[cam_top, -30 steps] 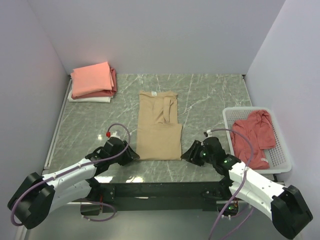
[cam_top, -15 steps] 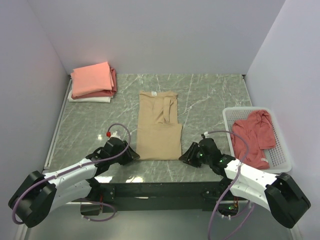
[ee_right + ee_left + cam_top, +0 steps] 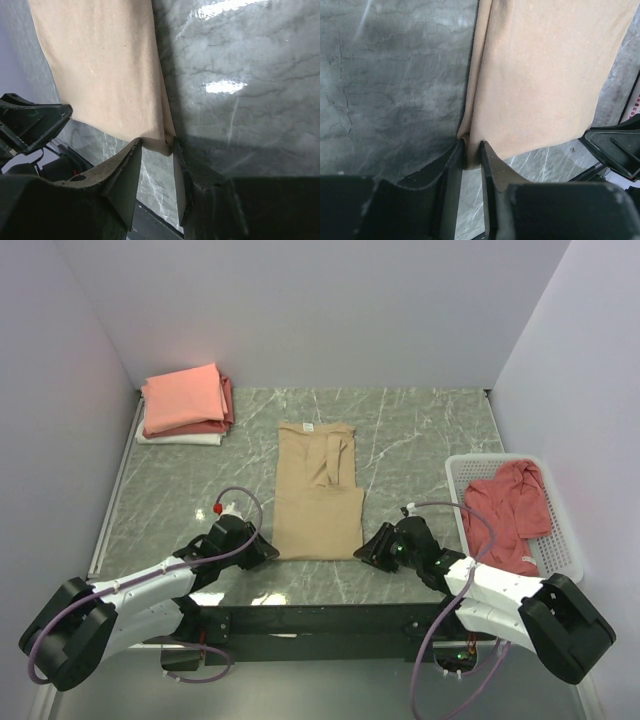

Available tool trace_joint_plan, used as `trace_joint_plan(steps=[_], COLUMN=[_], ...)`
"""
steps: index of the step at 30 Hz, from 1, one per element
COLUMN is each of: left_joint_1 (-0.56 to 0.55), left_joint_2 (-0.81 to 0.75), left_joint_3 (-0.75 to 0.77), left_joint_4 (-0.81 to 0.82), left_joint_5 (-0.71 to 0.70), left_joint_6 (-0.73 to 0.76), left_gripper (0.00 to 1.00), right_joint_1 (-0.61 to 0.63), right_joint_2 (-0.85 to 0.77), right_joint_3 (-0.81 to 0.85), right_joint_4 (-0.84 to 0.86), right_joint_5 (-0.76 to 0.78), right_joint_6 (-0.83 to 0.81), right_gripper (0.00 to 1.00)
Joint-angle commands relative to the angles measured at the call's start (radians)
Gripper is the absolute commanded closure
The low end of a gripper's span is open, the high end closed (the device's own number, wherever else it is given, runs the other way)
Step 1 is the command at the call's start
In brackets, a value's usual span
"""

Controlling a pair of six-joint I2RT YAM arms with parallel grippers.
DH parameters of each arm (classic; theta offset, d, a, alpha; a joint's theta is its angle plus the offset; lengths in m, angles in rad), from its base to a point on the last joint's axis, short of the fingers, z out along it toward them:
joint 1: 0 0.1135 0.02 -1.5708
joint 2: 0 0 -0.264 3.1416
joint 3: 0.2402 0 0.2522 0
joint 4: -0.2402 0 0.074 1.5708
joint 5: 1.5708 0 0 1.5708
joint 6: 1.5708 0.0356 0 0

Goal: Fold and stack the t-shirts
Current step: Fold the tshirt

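A tan t-shirt (image 3: 318,500), folded into a long strip, lies mid-table with its neck label at the far end. My left gripper (image 3: 268,552) sits at its near left corner. In the left wrist view the jaws (image 3: 472,145) stand narrow and pinch the tan cloth (image 3: 540,75) at that corner. My right gripper (image 3: 368,550) is at the near right corner. There its fingers (image 3: 157,142) stand apart on either side of the tan hem (image 3: 100,65). A stack of folded t-shirts (image 3: 185,405), salmon-pink on top, rests at the back left.
A white slatted basket (image 3: 563,540) stands at the right edge and holds a crumpled dusty-red t-shirt (image 3: 505,515). Grey walls enclose the marble table (image 3: 430,440) on three sides. The black rail of the arm bases runs along the near edge.
Both grippers have narrowed around the tan shirt's near corners. The right arm has slid left toward its corner; the left arm has barely moved.
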Motion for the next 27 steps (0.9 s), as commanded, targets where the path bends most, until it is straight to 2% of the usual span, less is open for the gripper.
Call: trace_joint_plan(steps=[1, 4, 9, 15, 19, 23, 27], left_joint_1=[0.003, 0.003, 0.000, -0.017, -0.053, -0.115, -0.149], left_joint_2=[0.009, 0.003, -0.028, -0.121, -0.183, -0.273, -0.403], left_joint_3=[-0.025, -0.026, -0.017, -0.008, -0.002, 0.001, 0.076], left_joint_4=[-0.029, -0.028, -0.040, -0.123, -0.183, -0.262, -0.431], left_joint_5=[-0.010, -0.005, 0.012, 0.051, 0.084, 0.088, 0.064], left_joint_6=[0.006, 0.007, 0.015, 0.024, 0.029, -0.006, -0.016], left_gripper=[0.75, 0.83, 0.99, 0.99, 0.99, 0.99, 0.99], right_joint_1=[0.013, 0.015, 0.015, 0.015, 0.024, 0.093, 0.151], right_joint_2=[0.039, 0.048, 0.019, -0.087, -0.179, -0.327, -0.456], right_joint_3=[-0.019, -0.021, 0.002, 0.019, -0.004, -0.019, 0.056], right_joint_4=[0.013, 0.018, -0.034, -0.146, -0.220, -0.310, -0.537], right_joint_5=[0.020, 0.023, 0.035, 0.009, -0.017, -0.020, 0.024], right_joint_6=[0.000, 0.000, -0.022, -0.068, -0.081, -0.055, -0.072], right_gripper=[0.60, 0.63, 0.85, 0.99, 1.00, 1.00, 1.00])
